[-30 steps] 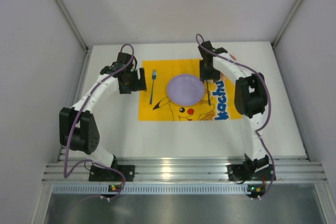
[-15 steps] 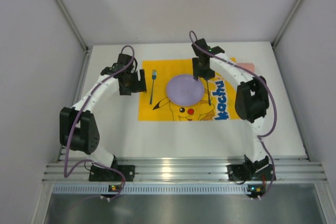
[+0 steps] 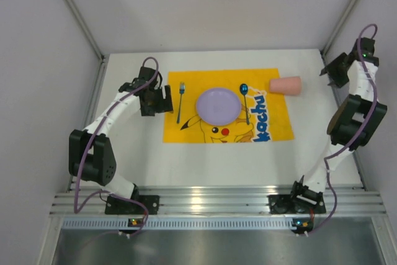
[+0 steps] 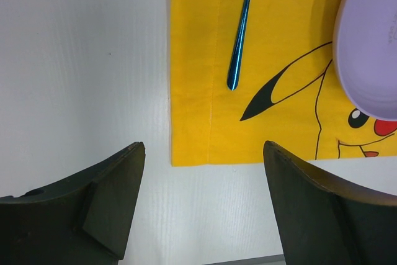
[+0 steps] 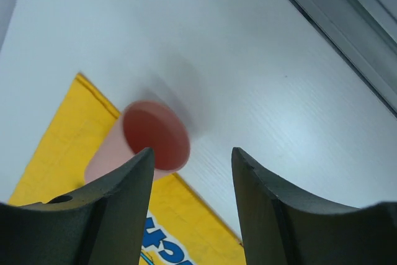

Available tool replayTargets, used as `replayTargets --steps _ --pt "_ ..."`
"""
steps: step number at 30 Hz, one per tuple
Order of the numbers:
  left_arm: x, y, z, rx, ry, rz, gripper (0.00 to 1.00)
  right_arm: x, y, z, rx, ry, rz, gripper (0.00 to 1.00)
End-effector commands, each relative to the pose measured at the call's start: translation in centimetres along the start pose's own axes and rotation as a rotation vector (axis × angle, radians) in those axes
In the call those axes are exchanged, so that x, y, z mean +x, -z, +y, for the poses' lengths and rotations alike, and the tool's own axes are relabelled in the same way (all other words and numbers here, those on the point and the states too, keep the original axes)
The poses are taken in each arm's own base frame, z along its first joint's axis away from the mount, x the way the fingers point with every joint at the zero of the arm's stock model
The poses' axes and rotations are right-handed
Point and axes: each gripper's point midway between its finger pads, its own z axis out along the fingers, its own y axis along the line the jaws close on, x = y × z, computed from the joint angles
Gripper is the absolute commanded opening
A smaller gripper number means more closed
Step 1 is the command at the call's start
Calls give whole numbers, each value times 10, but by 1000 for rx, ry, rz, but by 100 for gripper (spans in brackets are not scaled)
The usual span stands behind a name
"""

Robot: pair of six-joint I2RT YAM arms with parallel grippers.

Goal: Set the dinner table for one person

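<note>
The white dinner table carries a yellow Pikachu mat. On the mat lie a purple plate, a blue fork left of it and a blue spoon right of it. A pink cup lies on its side at the mat's far right corner. My left gripper is open and empty, just left of the mat; its wrist view shows the fork handle and plate rim. My right gripper is open and empty at the far right, above and right of the cup.
White walls enclose the table on three sides. A metal frame rail runs along the table's right edge, close to my right arm. Aluminium rails hold the arm bases at the near edge.
My right arm swung from above the spoon beside the plate to the far right corner, uncovering the spoon and the cup. My left arm barely moved.
</note>
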Motion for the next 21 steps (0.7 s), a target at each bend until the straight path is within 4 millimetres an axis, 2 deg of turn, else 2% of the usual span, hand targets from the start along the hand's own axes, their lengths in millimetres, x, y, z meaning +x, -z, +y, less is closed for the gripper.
replayTargets --steps 1,3,4,8,11,17,21 --pt "-11 13 -7 23 11 -58 82 24 -12 18 -157 -32 122 53" --pt "-11 14 -6 16 9 -56 82 23 -20 13 -208 -64 142 53" --pt "-13 14 -6 15 9 -58 82 29 -24 13 -232 -87 168 53" --pt "-17 12 -9 14 7 -49 82 44 -34 34 -407 -147 245 53" --pt "-23 11 -12 13 4 -44 82 43 -40 48 -512 -179 231 54" --pt "-36 6 -18 -8 -2 -53 82 50 -56 53 -556 -220 261 54" --pt "-39 3 -24 -15 -15 -48 82 42 -55 59 -579 -229 244 54"
